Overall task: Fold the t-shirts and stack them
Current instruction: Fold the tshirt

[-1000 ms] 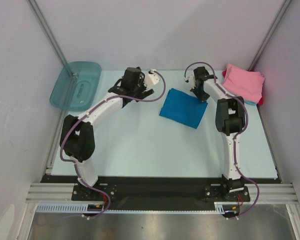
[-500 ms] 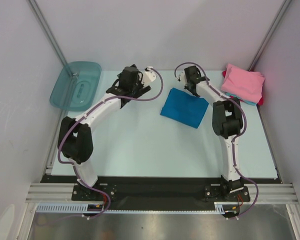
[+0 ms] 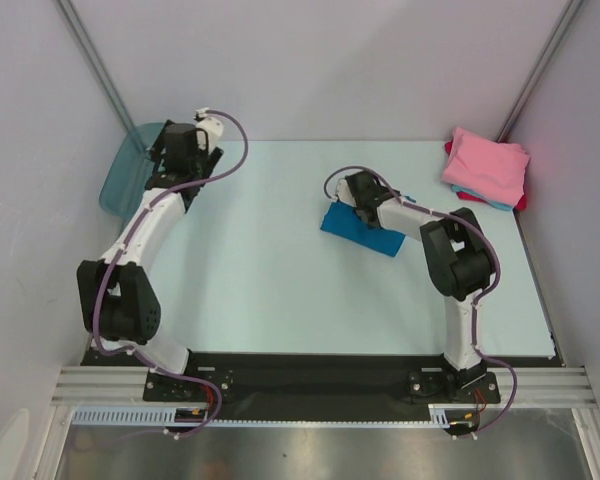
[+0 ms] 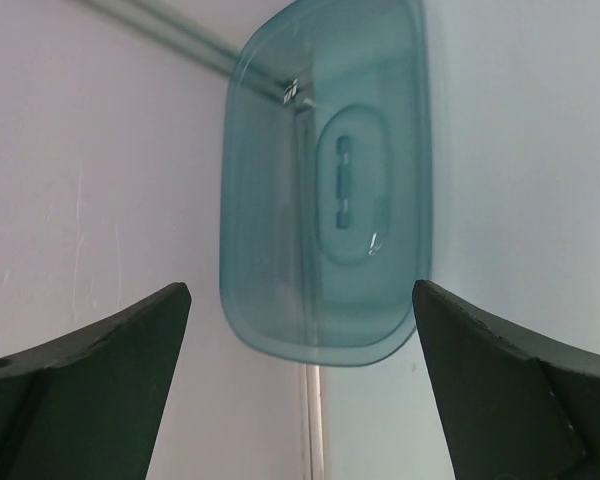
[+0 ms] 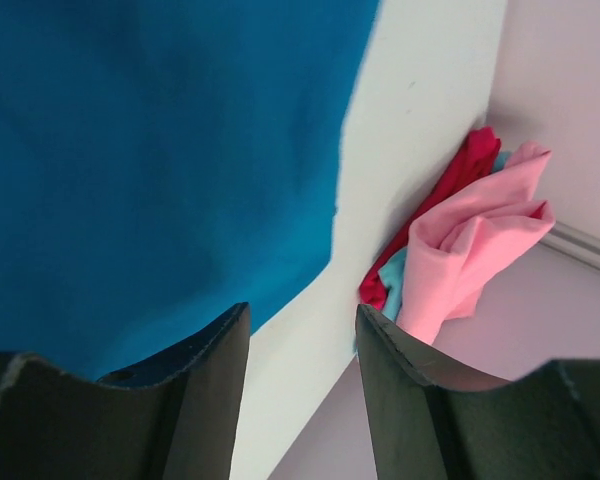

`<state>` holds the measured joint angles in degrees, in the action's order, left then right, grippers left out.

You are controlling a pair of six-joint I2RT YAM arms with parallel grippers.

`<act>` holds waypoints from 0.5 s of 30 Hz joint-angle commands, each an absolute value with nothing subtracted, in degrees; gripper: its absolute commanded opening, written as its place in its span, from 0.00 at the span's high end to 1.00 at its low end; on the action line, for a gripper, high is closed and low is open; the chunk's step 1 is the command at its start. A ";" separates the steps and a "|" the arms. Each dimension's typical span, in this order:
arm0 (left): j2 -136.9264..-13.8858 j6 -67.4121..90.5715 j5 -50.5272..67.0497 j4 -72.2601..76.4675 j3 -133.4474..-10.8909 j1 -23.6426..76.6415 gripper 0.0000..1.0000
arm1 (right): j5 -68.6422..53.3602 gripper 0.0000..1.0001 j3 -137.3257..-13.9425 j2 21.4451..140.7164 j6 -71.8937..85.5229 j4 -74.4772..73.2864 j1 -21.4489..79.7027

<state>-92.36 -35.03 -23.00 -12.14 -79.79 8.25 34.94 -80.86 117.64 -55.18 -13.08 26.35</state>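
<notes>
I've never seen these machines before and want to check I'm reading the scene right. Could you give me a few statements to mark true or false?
1. The blue t-shirt lies folded on the table, apart from the pink one. True.
2. The pink t-shirt tops a pile in the far right corner. True.
3. The teal tub holds a t-shirt. False: no cloth shows in it.
4. The left arm's jaws are clamped shut. False: they stand wide apart, facing the tub.
5. The right arm's jaws hover over the pink pile. False: they are over the blue t-shirt.
</notes>
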 commanded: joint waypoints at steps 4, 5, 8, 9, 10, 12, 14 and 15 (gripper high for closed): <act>-86.05 -33.31 -23.21 -13.10 -76.64 4.05 0.00 | 36.30 0.48 -76.21 111.98 -51.16 -14.15 31.28; -85.52 -33.57 -22.94 -13.18 -76.64 3.52 0.00 | 36.21 0.48 -75.59 111.62 -50.46 -14.76 31.99; -84.90 -34.71 -23.03 -13.10 -76.82 2.82 0.00 | 35.69 0.48 -72.43 111.88 -48.61 -15.89 33.92; -84.55 -35.06 -23.03 -13.01 -76.90 2.73 0.00 | 34.90 0.47 -71.73 112.49 -46.86 -16.17 34.10; -84.29 -35.24 -23.11 -12.83 -76.90 2.55 0.00 | 34.72 0.47 -71.02 113.46 -46.24 -16.26 34.10; -83.59 -35.42 -23.20 -12.66 -76.90 2.37 0.00 | 34.98 0.47 -69.26 117.14 -44.31 -15.56 34.02; -82.97 -35.51 -23.20 -12.57 -76.56 2.37 0.00 | 34.89 0.47 -69.26 120.82 -42.99 -15.55 33.93; -82.36 -36.03 -23.20 -12.66 -76.47 2.37 0.00 | 34.81 0.47 -69.52 121.81 -41.41 -15.64 33.93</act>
